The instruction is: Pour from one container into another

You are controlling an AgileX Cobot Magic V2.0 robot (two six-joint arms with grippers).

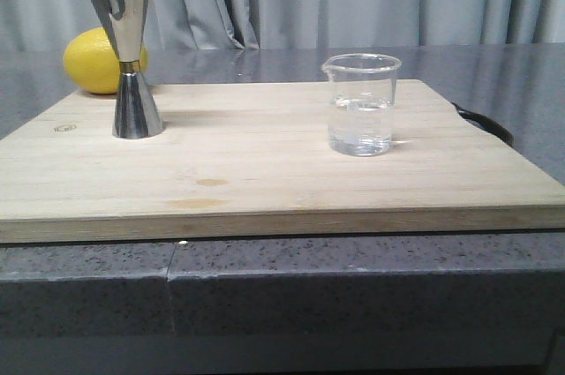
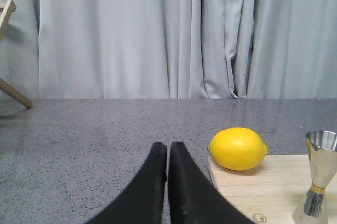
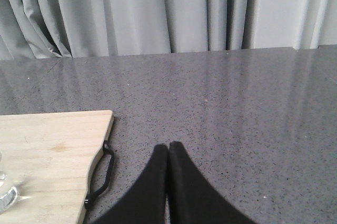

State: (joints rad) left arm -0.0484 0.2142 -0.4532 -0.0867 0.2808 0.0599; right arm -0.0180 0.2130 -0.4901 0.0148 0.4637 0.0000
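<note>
Both tools, left [image 2: 168,153] and right [image 3: 168,153], closed, empty.

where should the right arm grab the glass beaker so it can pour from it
Grip the beaker across its straight cylindrical wall, above the liquid line and below the flared rim. It stands upright on the cutting board with its lip toward the jigger, so approaching from its right side probably suits best.
</note>
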